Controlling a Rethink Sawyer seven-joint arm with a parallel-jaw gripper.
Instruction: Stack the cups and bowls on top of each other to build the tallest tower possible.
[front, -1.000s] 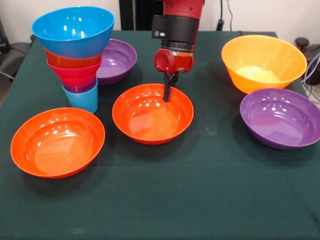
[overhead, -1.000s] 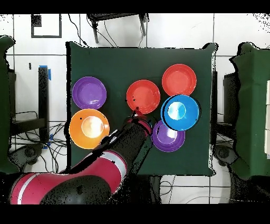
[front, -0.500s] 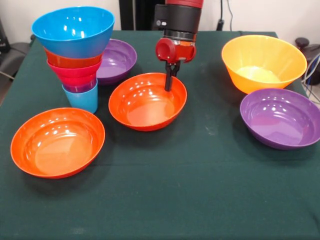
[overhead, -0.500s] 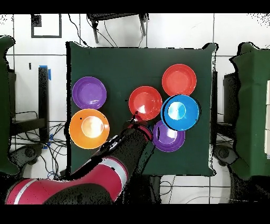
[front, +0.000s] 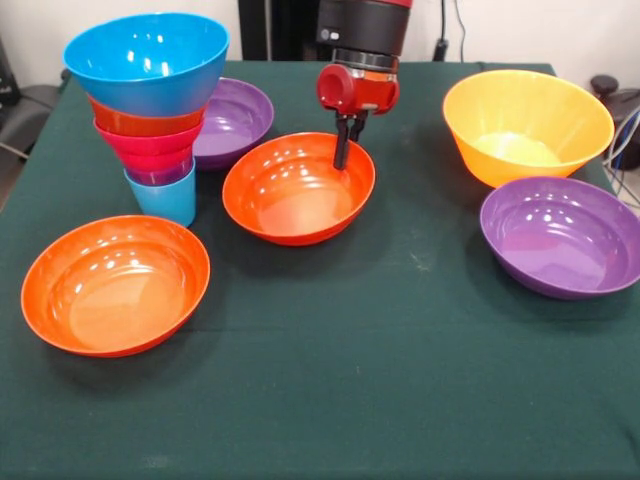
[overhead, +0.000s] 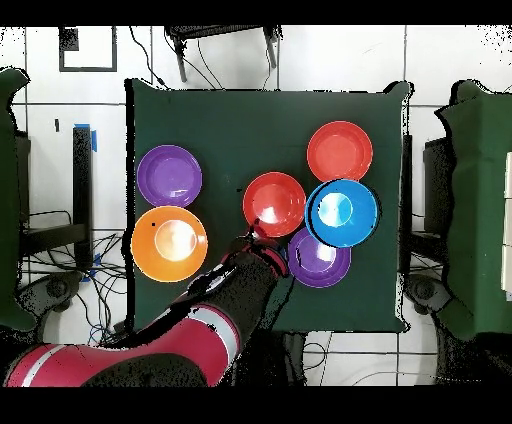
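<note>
Fingers (front: 343, 150) closed inside the far rim of the wide orange-red bowl (front: 298, 190), and the bowl sits flat on the green bench (front: 400, 380). So the step in hand reads as nudging this bowl along the bench near the tower (front: 150, 100), which stands at the picture's left in the front view: light blue cup (front: 165, 198) at the bottom, purple, pink and orange pieces widening upward, medium blue bowl (front: 148, 58) on top.

What it wants for stacking is height. That blue rim sits well above this bowl, so I'd lift clear before carrying it across; a low swing would clip the column, and it stands on one narrow cup. A rim pinch lets a wide bowl swing, so move slowly. Centre it over the blue bowl, lower until it seats, then open.

Watch the purple bowl (front: 232, 120) just behind the tower. The second orange-red bowl (front: 115, 285), the other purple bowl (front: 560, 235) and the yellow-orange bowl (front: 527, 125) wait on the bench.
</note>
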